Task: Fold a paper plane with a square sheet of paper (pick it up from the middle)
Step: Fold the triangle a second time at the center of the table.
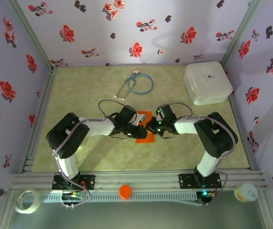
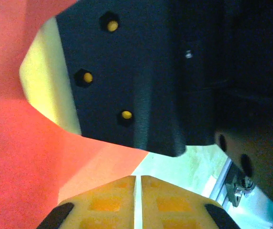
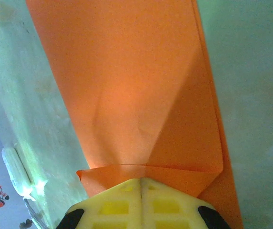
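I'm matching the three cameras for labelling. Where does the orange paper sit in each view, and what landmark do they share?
Top external: orange paper lies at the middle of the table.
Left wrist: orange paper covers the left side and lower left.
Right wrist: orange paper runs down the centre, top to bottom.
Shared landmark: the pale green table beside the paper.

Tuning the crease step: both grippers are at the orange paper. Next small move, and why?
Probably keep the shut right gripper still and slide the left one along the fold in the thin bright orange paper sheet, pressing it flat: the folded flap at the right gripper's tips looks raised. The left gripper, also shut, is at the sheet.
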### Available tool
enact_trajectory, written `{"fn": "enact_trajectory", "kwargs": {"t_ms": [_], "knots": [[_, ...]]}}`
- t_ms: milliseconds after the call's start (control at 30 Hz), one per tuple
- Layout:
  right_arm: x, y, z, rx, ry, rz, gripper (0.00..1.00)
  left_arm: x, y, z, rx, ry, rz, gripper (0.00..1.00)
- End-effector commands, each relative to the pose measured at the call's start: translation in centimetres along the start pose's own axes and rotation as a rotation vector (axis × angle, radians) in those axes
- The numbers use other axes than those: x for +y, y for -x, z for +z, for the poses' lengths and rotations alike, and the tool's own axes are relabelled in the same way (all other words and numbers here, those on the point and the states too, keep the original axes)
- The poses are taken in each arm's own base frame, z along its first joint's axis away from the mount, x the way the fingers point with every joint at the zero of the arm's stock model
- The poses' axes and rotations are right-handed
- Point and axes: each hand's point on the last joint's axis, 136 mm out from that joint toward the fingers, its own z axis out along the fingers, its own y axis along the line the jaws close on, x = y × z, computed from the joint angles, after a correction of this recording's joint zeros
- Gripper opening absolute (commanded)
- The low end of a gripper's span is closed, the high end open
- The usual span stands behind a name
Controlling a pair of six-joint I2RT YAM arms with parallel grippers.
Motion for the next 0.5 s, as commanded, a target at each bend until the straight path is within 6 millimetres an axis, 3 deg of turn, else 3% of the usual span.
{"fn": "enact_trajectory", "kwargs": {"t_ms": [0,467], "knots": [[-2.6,-0.4,0.2,0.004,-0.074,0.063,0.0,0.0,-0.5,0.5,0.054,0.002,-0.023,0.11],[-2.9,-0.3,0.1,0.0,-0.072,0.07,0.0,3.3,-1.6,0.7,0.078,0.125,-0.038,0.11]]}}
